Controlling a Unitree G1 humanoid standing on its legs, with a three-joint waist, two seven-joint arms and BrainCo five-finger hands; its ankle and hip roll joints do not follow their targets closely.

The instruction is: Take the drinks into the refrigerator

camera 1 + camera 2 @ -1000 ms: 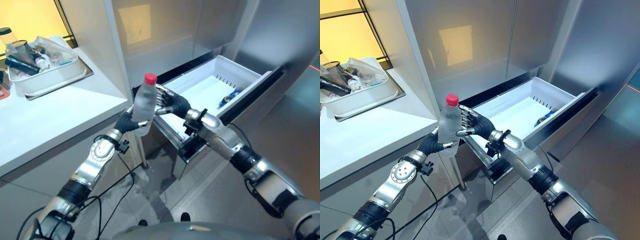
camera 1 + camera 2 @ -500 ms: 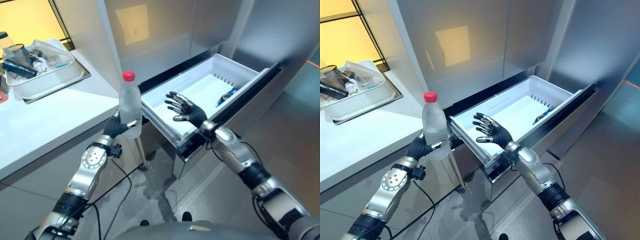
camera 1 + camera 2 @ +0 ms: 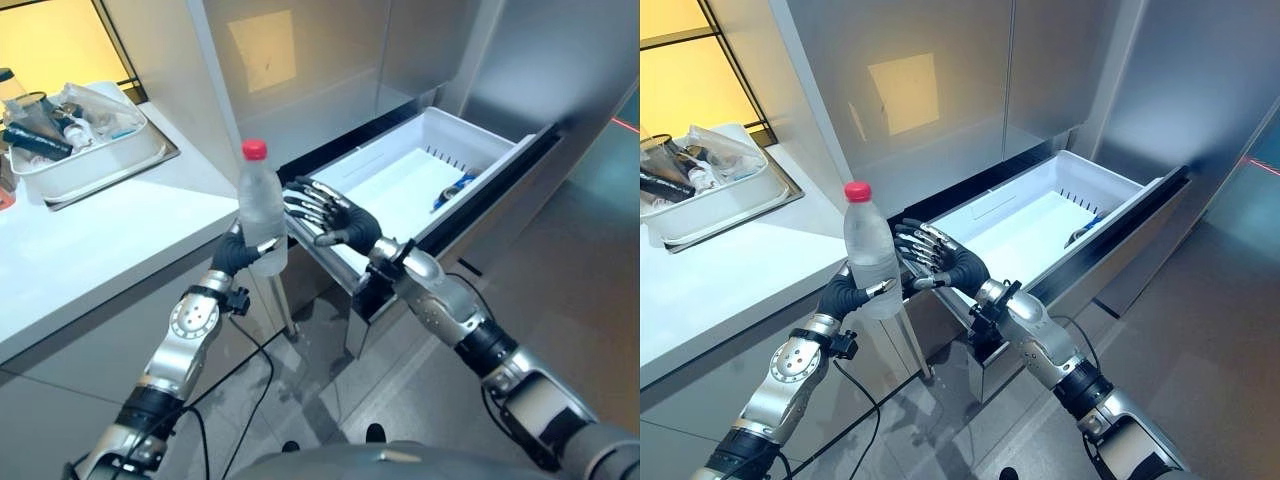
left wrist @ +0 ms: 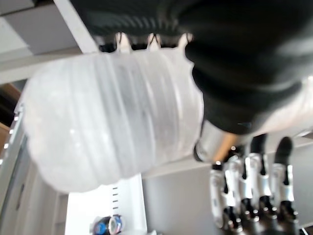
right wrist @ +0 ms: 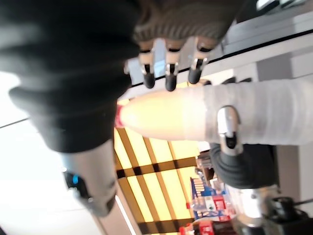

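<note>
A clear plastic bottle (image 3: pixel 262 218) with a red cap stands upright in my left hand (image 3: pixel 236 256), whose fingers are curled round its lower part, in front of the counter's corner. My right hand (image 3: pixel 338 218) is open, fingers spread and straight, just to the right of the bottle; I cannot tell whether the fingertips touch it. The left wrist view shows the ribbed bottle (image 4: pixel 117 127) close up. In the right wrist view the bottle (image 5: pixel 254 117) lies past the right hand's straight fingers (image 5: pixel 168 73). Behind both hands the white refrigerator drawer (image 3: pixel 505 165) is pulled out, with a small blue drink (image 3: pixel 455 188) lying inside.
A white counter (image 3: pixel 90 235) runs along the left, carrying a white tray (image 3: pixel 95 160) of assorted items. Steel refrigerator doors (image 3: pixel 330 50) rise behind the drawer. Grey tiled floor (image 3: pixel 560 270) lies to the right of the drawer front.
The right hand left the bottle, drew back over the drawer, and has now come back beside it. The left hand shifted the bottle slightly left and up.
</note>
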